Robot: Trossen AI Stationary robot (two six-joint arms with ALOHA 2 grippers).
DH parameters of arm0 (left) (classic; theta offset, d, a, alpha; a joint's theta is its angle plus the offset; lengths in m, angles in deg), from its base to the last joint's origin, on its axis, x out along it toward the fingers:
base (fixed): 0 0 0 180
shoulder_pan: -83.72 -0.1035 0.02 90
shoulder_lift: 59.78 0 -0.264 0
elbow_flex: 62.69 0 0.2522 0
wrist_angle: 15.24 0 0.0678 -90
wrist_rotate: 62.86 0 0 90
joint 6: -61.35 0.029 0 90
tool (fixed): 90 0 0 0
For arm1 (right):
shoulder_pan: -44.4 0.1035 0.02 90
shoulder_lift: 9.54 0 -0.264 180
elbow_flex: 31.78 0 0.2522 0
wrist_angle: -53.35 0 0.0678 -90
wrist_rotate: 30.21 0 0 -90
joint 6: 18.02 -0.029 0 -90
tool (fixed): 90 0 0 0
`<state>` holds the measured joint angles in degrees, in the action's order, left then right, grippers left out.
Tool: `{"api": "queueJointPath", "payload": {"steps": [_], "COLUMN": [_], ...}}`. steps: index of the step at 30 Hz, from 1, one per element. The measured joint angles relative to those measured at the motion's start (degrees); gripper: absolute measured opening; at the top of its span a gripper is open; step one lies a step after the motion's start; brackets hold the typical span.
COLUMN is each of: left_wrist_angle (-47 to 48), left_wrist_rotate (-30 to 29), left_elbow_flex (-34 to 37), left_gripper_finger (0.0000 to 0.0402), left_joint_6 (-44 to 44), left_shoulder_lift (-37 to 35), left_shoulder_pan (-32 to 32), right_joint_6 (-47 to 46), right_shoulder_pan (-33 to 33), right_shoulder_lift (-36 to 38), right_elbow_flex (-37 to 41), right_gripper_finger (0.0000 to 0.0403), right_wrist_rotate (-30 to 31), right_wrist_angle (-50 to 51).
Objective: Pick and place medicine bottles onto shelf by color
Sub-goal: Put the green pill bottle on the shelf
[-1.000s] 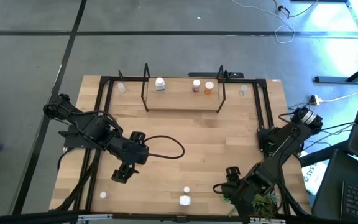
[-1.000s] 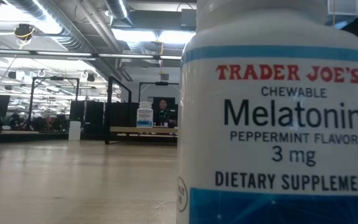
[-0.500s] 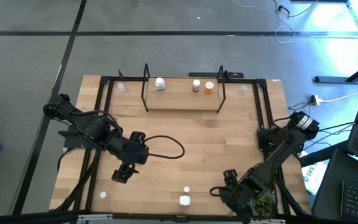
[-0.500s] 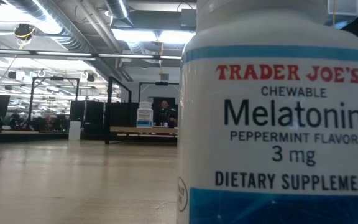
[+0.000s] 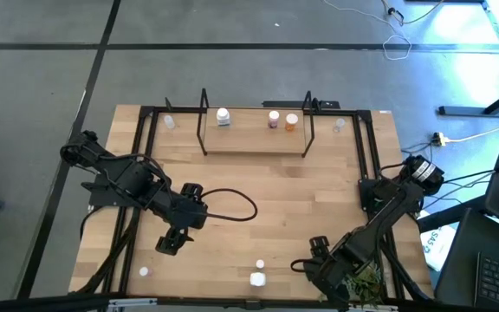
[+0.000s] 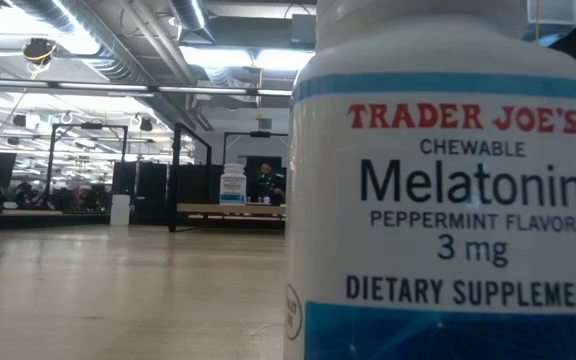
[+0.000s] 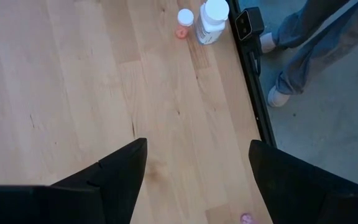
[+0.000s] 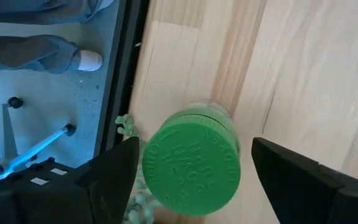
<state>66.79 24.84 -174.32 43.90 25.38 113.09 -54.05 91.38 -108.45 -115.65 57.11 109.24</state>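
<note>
shelf (image 5: 255, 130): held white bottle (image 5: 223, 116), one purple-red bottle, one orange bottle | right gripper (image 8: 191, 180): wide, straddling green-capped bottle (image 8: 194, 165) at near edge | left gripper (image 5: 170, 243): wide, empty | melatonin bottle (image 6: 448, 200): "TRADER JOE'S CHEWABLE Melatonin"

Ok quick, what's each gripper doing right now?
Left gripper: open, empty, over bare table.
Right gripper: open, poised around the green bottle, not gripping it.
</note>
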Motion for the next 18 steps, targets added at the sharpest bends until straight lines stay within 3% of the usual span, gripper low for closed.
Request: {"api": "queueJointPath", "payload": {"steps": [5,14,18], "left_wrist_angle": [0.0,0.0,0.0], "left_wrist_rotate": [0.0,0.0,0.0], "left_elbow_flex": [0.0,0.0,0.0], "left_gripper_finger": [0.0276,0.0276,0.0276], "left_joint_6": [0.0,0.0,0.0], "left_shoulder_lift": [0.0,0.0,0.0], "left_shoulder_pan": [0.0,0.0,0.0], "right_joint_6": [0.3,0.3,0.7], "right_shoulder_pan": [0.0,-0.4,-1.1], "right_shoulder_lift": [0.0,0.0,0.0], "right_elbow_flex": [0.0,0.0,0.0], "right_gripper_finger": [0.03,0.0211,0.0204], "right_wrist_rotate": [1.3,1.8,1.7], "right_wrist_angle": [0.0,-0.2,-0.5]}}
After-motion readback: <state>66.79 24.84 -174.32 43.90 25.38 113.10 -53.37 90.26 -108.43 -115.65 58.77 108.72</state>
